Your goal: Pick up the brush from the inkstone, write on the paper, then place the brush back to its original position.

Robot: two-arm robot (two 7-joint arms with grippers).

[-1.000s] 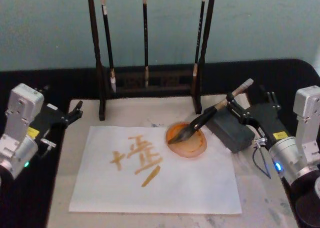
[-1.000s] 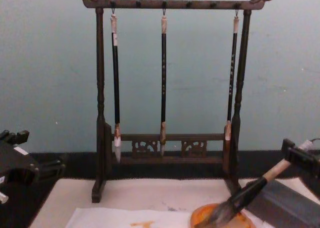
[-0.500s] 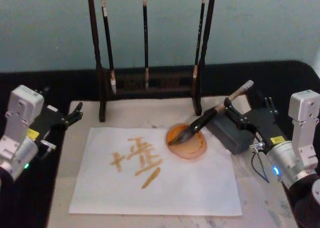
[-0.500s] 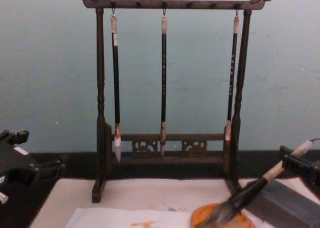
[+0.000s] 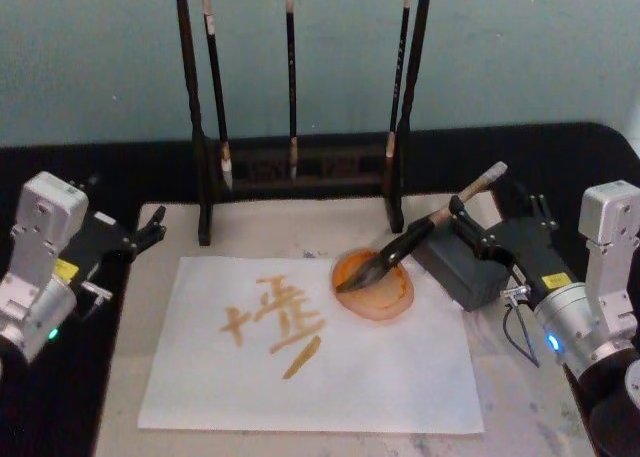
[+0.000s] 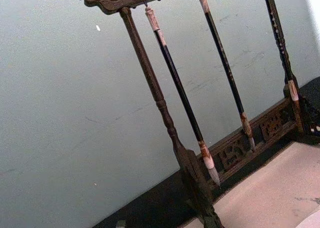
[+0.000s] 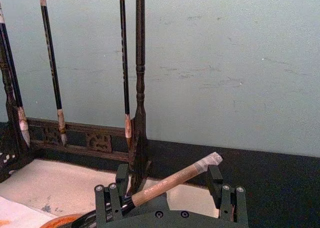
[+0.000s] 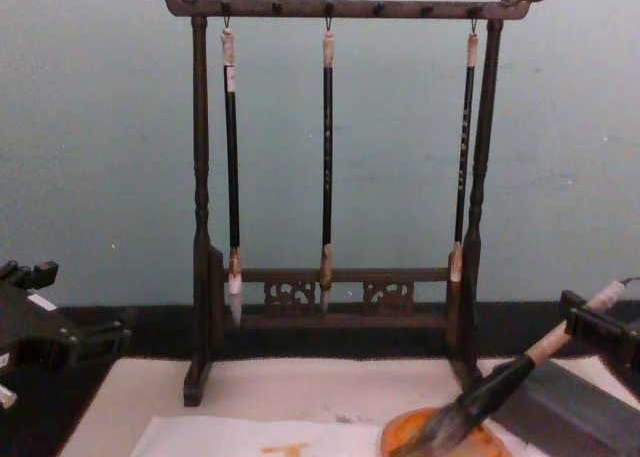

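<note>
The brush [image 5: 420, 232] lies slanted, its black shaft leaning on the dark grey inkstone [image 5: 465, 269] and its bushy bristles in an orange dish [image 5: 378, 289]. My right gripper [image 5: 497, 207] is open, with the pale upper handle [image 7: 170, 180] running slantwise across its fingers. From the chest, the brush [image 8: 500, 382] points up toward the right gripper [image 8: 600, 327]. The white paper [image 5: 330, 367] carries orange strokes left of the dish. My left gripper [image 5: 150, 227] is parked open at the mat's left edge.
A dark wooden rack [image 5: 300, 162] with three thin hanging brushes stands behind the paper [image 8: 330, 177] [image 6: 165, 113]. The beige felt mat [image 5: 280, 227] lies under everything on a black table. A blue-green wall closes off the back.
My right gripper has hardly moved. The brush, dish and paper have not moved, and the left arm is still.
</note>
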